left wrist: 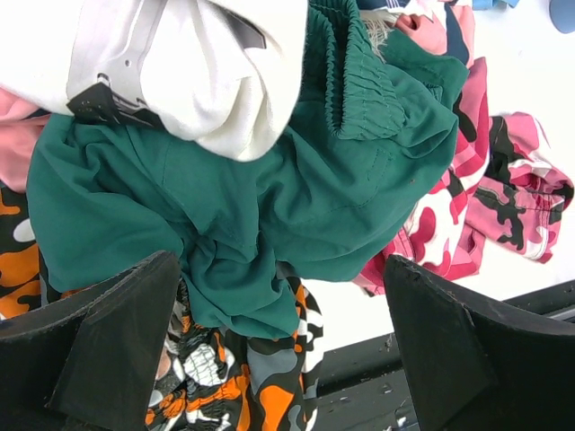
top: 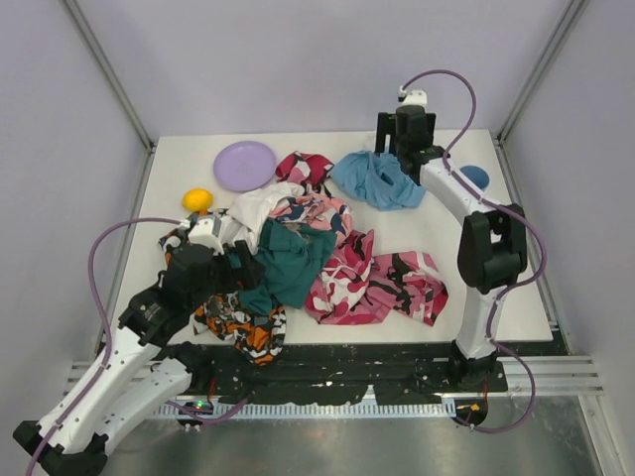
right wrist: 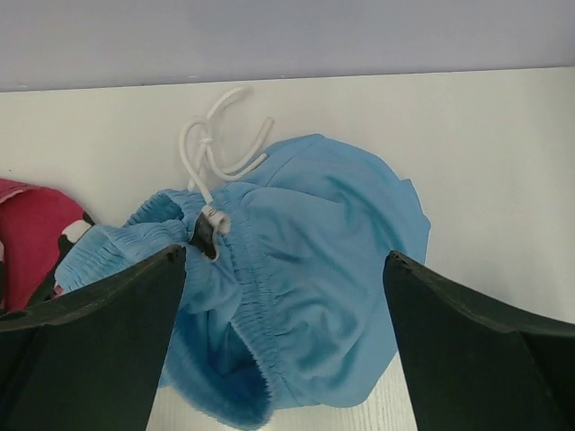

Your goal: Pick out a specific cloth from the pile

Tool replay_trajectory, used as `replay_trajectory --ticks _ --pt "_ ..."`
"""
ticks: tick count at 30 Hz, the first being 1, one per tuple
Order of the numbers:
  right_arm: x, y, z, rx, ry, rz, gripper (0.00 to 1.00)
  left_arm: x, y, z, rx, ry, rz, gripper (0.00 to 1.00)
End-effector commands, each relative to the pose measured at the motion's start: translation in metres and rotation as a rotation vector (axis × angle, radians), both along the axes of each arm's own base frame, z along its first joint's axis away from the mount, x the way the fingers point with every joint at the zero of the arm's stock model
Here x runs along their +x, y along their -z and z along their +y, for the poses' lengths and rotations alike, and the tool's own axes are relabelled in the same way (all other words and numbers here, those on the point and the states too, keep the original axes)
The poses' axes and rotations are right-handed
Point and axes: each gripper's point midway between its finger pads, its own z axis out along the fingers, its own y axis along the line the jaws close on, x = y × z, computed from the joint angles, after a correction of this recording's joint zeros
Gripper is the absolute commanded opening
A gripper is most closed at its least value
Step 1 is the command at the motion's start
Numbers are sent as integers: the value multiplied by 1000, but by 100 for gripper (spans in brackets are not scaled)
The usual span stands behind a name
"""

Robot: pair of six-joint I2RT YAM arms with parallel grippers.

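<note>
The cloth [top: 375, 180] is a plain sky-blue garment lying by itself at the back of the table, apart from the pile [top: 298, 263]. In the right wrist view the cloth [right wrist: 305, 296] shows an elastic waistband and a white drawstring. My right gripper [top: 407, 149] hangs open just above its far right edge, jaws spread wide either side of it [right wrist: 283, 359], holding nothing. My left gripper [top: 226, 260] is open over the pile's left side, above the dark teal cloth [left wrist: 269, 197] and the orange camouflage cloth [left wrist: 260, 377], holding nothing.
A purple plate [top: 245, 165] and a yellow ball [top: 196, 200] lie at the back left. A small blue cup [top: 475, 178] sits behind my right arm. Pink camouflage garments [top: 382, 283] spread to the front right. A white garment [left wrist: 207, 63] tops the pile.
</note>
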Motion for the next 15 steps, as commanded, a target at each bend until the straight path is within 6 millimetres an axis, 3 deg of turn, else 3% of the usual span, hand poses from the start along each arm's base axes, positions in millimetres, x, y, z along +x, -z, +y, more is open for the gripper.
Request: replay_trajectory --ticks 1,2,3,5,7,10,11,12,13,15 --pt "-29 -144 3 189 -22 -243 95 -5 -18 1 -25 7 -27 100" --pt "-37 -154 5 202 -43 -254 95 -7 -19 2 -27 5 -26 100" --pt "-56 -177 7 225 -84 -282 95 -8 -19 3 -28 2 -24 100" --pt "-88 -198 3 243 -110 -304 95 -9 -23 4 -40 -3 -40 100" --pt "-119 -202 -7 262 -95 -297 95 -10 -30 7 -50 -16 -60 100" --pt "-170 -193 -31 301 -5 -272 95 -13 -34 11 -55 -25 -69 100" --pt "-179 -171 -36 294 15 -232 95 -15 -33 13 -54 -29 -70 100" --pt "-198 -171 -45 315 49 -248 95 -14 -32 15 -56 -41 -72 100" --pt "-205 -144 -48 307 66 -201 95 -16 -31 17 -56 -48 -71 100" --pt "-228 -115 -54 330 82 -180 95 -17 -27 21 -48 -66 -59 100"
